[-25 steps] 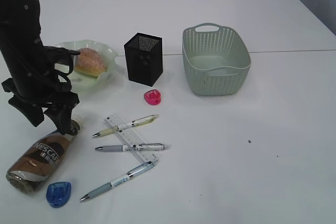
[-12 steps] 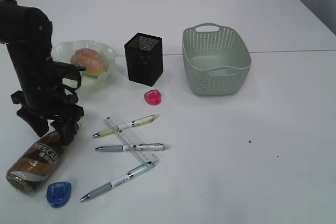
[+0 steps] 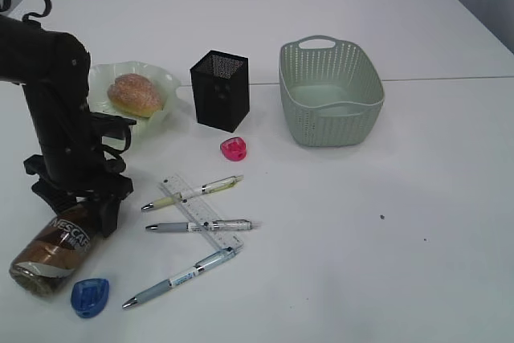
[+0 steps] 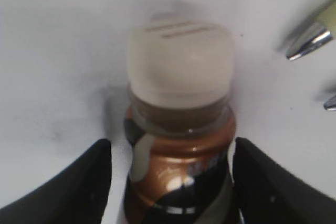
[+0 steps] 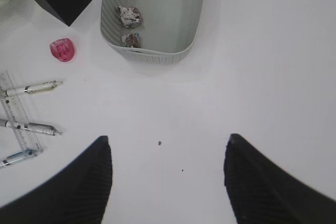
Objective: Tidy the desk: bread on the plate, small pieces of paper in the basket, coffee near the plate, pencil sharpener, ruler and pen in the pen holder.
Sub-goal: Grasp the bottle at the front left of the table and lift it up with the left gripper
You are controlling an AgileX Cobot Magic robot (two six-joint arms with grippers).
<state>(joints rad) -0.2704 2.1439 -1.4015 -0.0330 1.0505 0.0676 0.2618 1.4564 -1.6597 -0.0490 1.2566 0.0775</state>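
Exterior view: the coffee (image 3: 55,247) is seen lying on its side on the desk (image 3: 385,222), its neck under the left gripper (image 3: 80,206). The bread (image 3: 135,92) rests on the plate (image 3: 165,86); three pens and the ruler (image 3: 199,210) lie loose near the pen holder (image 3: 220,90).

Left wrist view: spread jaws are shown flanking the bottle's shoulder without touching.

Right wrist view: the right gripper (image 5: 168,182) is held spread above bare desk; two paper scraps (image 5: 129,15) lie in the basket (image 5: 152,53).
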